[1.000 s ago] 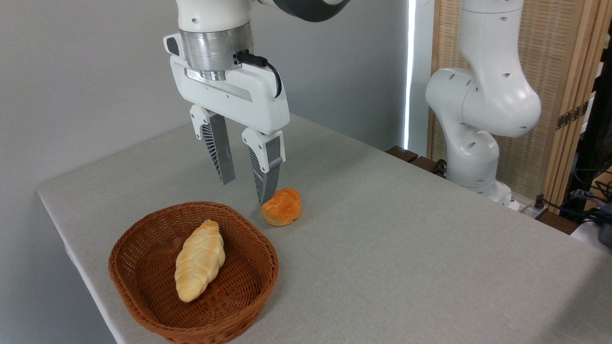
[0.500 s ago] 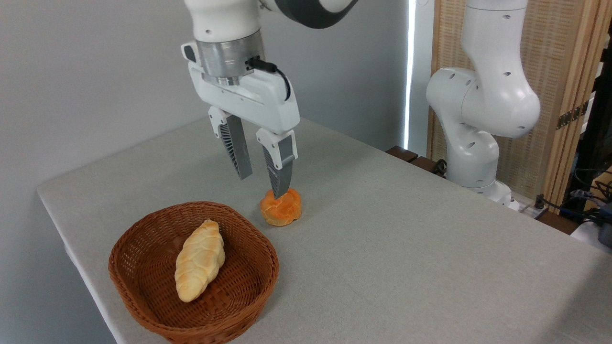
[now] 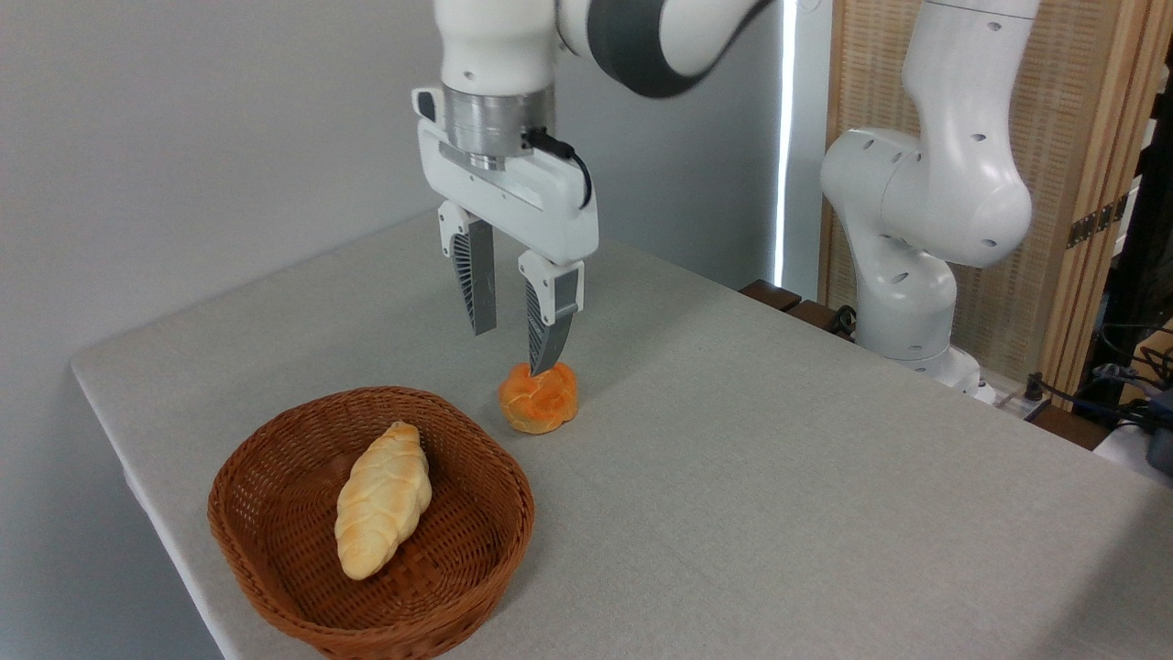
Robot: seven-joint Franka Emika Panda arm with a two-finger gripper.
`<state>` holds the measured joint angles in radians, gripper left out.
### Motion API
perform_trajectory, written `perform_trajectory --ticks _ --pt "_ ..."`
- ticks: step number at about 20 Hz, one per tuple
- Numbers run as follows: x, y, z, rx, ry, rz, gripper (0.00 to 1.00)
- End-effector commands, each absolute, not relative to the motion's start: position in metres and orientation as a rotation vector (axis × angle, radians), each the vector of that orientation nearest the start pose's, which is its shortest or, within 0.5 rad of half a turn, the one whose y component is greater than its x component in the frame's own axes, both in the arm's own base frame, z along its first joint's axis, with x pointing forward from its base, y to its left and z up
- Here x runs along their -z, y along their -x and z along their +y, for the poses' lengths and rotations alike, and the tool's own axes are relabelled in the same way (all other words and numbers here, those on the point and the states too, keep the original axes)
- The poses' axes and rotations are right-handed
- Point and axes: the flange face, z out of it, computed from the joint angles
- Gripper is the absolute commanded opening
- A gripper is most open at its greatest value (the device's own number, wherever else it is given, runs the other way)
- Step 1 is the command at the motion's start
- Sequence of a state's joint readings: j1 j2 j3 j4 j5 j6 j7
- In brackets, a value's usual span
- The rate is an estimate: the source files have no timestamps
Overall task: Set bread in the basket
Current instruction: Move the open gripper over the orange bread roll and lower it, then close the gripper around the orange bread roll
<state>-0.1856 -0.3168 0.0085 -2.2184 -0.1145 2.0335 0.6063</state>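
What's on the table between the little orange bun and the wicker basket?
Nothing: only bare grey tablecloth separates the small orange knotted bun from the round brown wicker basket, per the fixed camera.

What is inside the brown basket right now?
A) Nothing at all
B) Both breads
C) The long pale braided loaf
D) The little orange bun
C: only the long pale braided loaf lies inside the basket, while the little orange bun sits on the table beside it, under the open pincer.
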Motion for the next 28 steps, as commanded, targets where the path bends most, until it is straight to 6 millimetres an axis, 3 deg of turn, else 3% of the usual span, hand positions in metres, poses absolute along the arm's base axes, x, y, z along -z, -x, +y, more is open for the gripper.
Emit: perform_trajectory --ticks 1,6,8,11,28 --pt "-0.503 -0.438 -0.100 0.312 2.999 1.187 1.00" --pt "-0.476 -0.433 -0.128 0.261 2.973 1.279 1.00" --pt "-0.460 -0.429 -0.132 0.239 2.968 1.292 1.00" --pt "-0.449 -0.427 -0.140 0.206 2.957 1.316 1.00" --pt "-0.424 -0.431 -0.147 0.145 2.934 1.348 1.00"
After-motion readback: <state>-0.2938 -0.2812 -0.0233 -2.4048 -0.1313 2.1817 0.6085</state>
